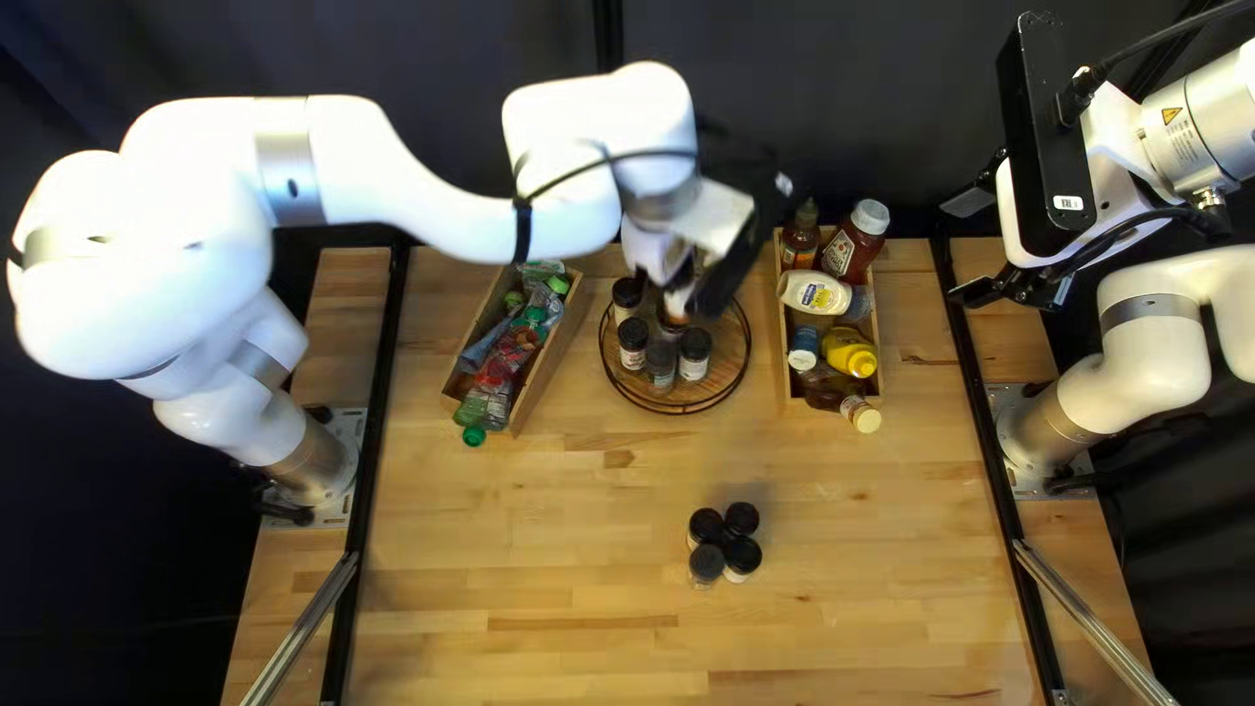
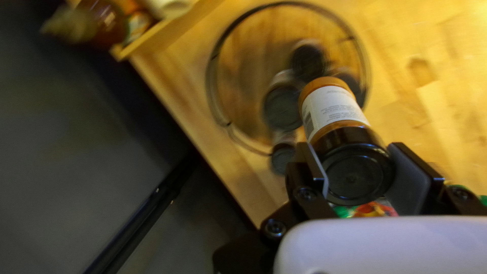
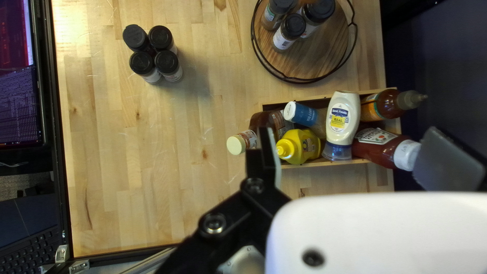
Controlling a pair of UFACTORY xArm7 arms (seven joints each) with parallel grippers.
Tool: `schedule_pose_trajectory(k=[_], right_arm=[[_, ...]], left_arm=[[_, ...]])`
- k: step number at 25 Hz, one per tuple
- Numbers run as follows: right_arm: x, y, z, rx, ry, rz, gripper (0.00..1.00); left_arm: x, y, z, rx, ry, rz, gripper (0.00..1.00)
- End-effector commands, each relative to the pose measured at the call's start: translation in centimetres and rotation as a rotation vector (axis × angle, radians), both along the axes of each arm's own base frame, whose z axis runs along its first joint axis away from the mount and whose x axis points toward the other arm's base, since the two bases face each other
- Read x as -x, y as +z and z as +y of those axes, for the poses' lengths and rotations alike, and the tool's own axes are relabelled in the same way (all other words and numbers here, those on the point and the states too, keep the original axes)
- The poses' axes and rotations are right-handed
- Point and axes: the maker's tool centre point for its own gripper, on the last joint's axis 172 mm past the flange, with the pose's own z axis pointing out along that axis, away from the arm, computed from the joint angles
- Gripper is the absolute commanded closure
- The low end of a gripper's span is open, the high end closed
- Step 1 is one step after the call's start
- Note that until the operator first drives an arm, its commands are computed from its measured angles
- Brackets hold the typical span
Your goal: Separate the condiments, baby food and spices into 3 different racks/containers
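Spice jar (image 2: 332, 109) w/ black lid is hanging tilted over the round tray (image 3: 327, 58), toward the table's (image 1: 588, 523) far edge; L gripper (image 1: 696, 281) is gripping it by the lid, a finger pressing on each side. Five tray jars (image 3: 289, 34) are standing below, grouped inside the wire rim. R gripper (image 1: 961, 249) is hovering nr the table's far R corner, fingers wide apart, holding nothing. Another 4 jars (image 3: 167, 63) are standing bunched together toward the table's near edge, approx. mid-width. Pouches (image 1: 517, 353) are filling the L box (image 1: 549, 353), while the R box (image 1: 781, 353) is carrying condiments, incl. ketchup (image 3: 383, 144), mayo (image 3: 343, 119) & mustard (image 3: 304, 147); a pale-capped bottle (image 3: 235, 144) is poking out past its near end.
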Motion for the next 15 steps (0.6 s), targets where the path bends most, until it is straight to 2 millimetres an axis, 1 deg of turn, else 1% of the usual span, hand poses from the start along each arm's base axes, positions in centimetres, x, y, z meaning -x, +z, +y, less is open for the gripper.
schedule_pose_trajectory(k=[1, 3, 4, 7, 12, 13, 15], right_arm=[[0.0, 0.0, 0.0, 0.000, 0.000, 0.000, 0.00], [0.0, 0.0, 0.0, 0.000, 0.000, 0.000, 0.00], [0.0, 0.0, 0.0, 0.000, 0.000, 0.000, 0.00], [0.0, 0.0, 0.0, 0.000, 0.000, 0.000, 0.00], [0.0, 0.0, 0.0, 0.000, 0.000, 0.000, 0.00], [0.0, 0.0, 0.0, 0.000, 0.000, 0.000, 0.00], [0.0, 0.0, 0.0, 0.000, 0.000, 0.000, 0.00]], left_arm=[[0.1, -1.9, 4.4, 0.016, 0.086, -0.021, 1.00], [0.1, -3.2, 6.1, 0.028, 0.133, -0.034, 1.00], [-0.1, -3.8, 6.6, 0.033, 0.160, -0.040, 1.00], [-0.6, -4.8, 6.9, 0.044, 0.234, -0.053, 1.00], [-2.1, -6.3, 5.6, 0.105, 0.428, -0.095, 1.00], [-2.6, -6.6, 5.1, 0.130, 0.482, -0.102, 1.00], [-3.3, -6.9, 4.3, 0.154, 0.536, -0.108, 1.00]])
